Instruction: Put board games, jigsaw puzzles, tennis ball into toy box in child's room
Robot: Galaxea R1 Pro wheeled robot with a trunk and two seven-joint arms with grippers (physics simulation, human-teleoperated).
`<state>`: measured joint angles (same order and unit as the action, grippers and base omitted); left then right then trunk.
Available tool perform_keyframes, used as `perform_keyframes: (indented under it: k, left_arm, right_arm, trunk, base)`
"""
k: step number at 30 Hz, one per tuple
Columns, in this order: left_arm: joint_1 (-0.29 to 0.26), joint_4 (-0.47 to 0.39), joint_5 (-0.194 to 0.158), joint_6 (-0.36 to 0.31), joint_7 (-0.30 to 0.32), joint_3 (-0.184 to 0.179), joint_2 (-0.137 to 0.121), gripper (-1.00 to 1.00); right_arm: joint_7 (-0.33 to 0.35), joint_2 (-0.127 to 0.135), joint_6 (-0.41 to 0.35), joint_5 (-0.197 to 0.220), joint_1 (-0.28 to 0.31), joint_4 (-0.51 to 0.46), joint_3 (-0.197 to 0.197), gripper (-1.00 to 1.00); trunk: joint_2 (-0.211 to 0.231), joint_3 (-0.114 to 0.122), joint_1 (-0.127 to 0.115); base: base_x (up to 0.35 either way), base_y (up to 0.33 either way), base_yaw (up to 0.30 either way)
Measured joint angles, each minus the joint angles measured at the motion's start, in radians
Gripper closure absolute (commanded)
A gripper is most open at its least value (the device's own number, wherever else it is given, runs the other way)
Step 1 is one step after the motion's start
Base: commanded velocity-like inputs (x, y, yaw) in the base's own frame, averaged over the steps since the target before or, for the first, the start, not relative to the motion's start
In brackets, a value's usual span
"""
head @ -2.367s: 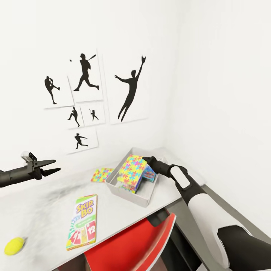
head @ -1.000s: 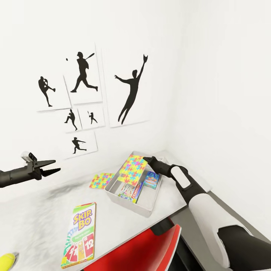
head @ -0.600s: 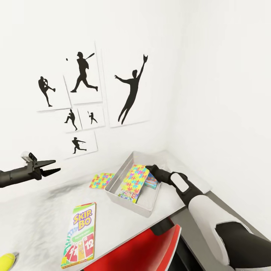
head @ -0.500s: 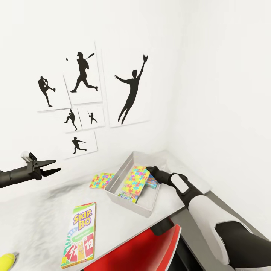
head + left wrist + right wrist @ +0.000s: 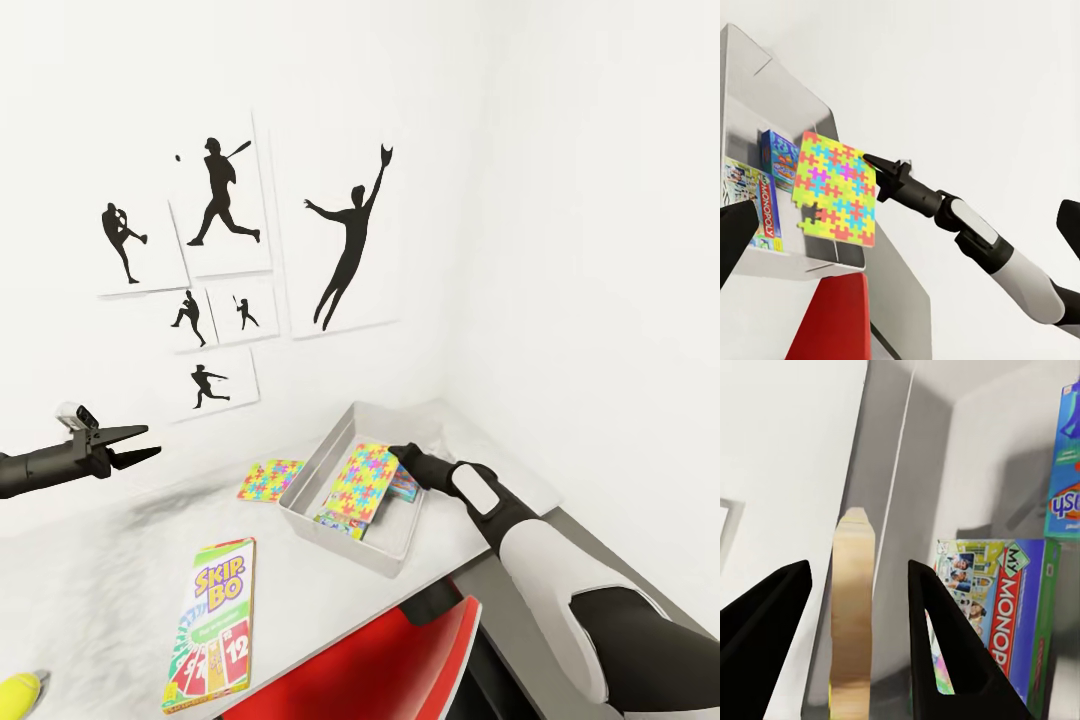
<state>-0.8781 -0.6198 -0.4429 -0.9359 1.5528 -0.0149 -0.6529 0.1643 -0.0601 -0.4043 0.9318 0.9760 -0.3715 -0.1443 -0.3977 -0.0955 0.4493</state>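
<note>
Head view: pale grey table (image 5: 110, 590) set in a corner of white walls; 6 black baseball-player prints (image 5: 225, 200) hang above it. A red chair (image 5: 350, 665) sits at the table's near edge. On the table: 1 light grey toy box (image 5: 345, 535), 1 jigsaw puzzle (image 5: 268, 480) lying flat just beside the box, 1 SKIP BO game (image 5: 213, 625) lying flat nearer the front, 1 tennis ball (image 5: 17, 692) cut by the picture's edge. A second jigsaw puzzle (image 5: 362, 482) stands tilted inside the box with the right gripper (image 5: 398, 453) at its upper edge. Left gripper (image 5: 140, 442) hovers above the table, well apart from the toys, jaws spread.

Left wrist view: the tilted puzzle (image 5: 836, 196) leans over the box (image 5: 810, 259); 2 games lie inside, a MONOPOLY box (image 5: 754, 210) and a blue box (image 5: 780, 154).

Right wrist view: right jaws apart, with the puzzle's thin edge (image 5: 853, 615) between them, not visibly pinched. MONOPOLY box (image 5: 1001, 615) lies beneath.
</note>
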Motion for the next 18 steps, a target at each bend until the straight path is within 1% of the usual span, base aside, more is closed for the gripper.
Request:
perform_keyframes:
  k: [9, 10, 18]
  left_arm:
    - [0.0, 0.0, 0.0, 0.0, 0.0, 0.0, 0.0, -1.0]
    - [0.0, 0.0, 0.0, 0.0, 0.0, 0.0, 0.0, -1.0]
    - [0.0, 0.0, 0.0, 0.0, 0.0, 0.001, 0.0, -1.0]
  right_arm:
    - [0.001, 0.0, 0.011, -0.001, 0.001, -0.001, -0.004, 1.0]
    - [0.001, 0.0, 0.011, -0.002, 0.003, -0.001, -0.005, -1.0]
    - [0.001, 0.001, 0.011, -0.002, 0.007, -0.001, -0.007, -1.0]
  trunk:
    - [0.0, 0.0, 0.0]
    - [0.0, 0.0, 0.0]
    - [0.0, 0.0, 0.0]
  base:
    - [0.0, 0.0, 0.0]
    - [0.0, 0.0, 0.0]
    - [0.0, 0.0, 0.0]
